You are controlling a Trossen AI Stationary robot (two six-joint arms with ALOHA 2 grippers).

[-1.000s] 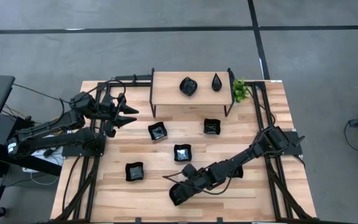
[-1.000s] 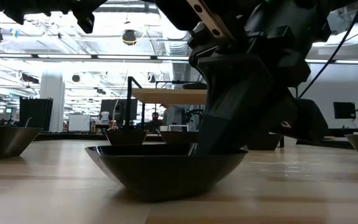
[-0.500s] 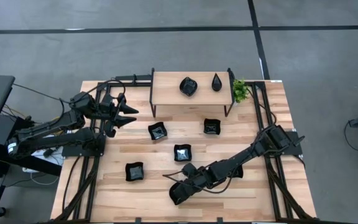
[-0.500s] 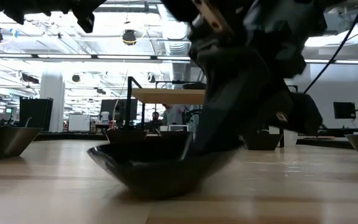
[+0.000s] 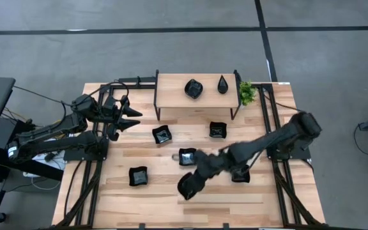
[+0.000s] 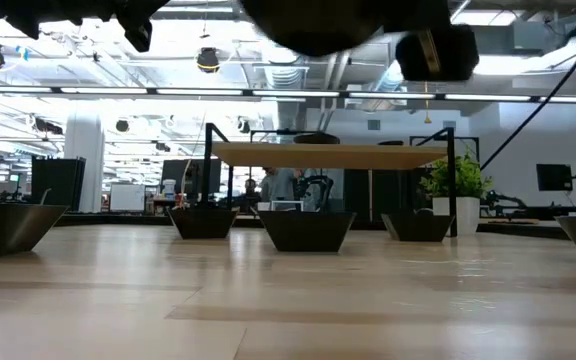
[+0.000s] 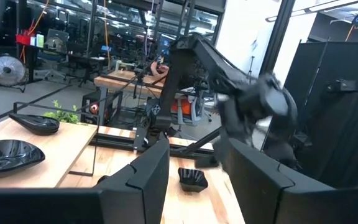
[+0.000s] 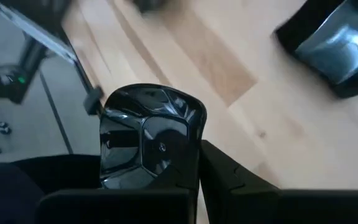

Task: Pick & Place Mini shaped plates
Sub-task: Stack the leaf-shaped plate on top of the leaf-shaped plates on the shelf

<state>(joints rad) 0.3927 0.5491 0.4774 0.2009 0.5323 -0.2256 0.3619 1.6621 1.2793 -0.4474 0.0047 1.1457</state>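
Two plates (image 5: 193,88) are already set on the small raised shelf (image 5: 171,92), while five square ones (image 5: 161,135) lie spread on the tabletop (image 5: 152,198) and are judged left to move. A sixth square plate (image 8: 148,134) is pinched at its rim in the closed right hand (image 5: 190,185), lifted above the tabletop's front middle; the left hand (image 5: 131,117) is held parted and empty near the shelf's left end. No brand, label or writing can be read.

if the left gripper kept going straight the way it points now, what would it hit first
Likely nothing close: the left gripper, open, points across the table just in front of the shelf. Farther on sits a square plate, though height is unclear.
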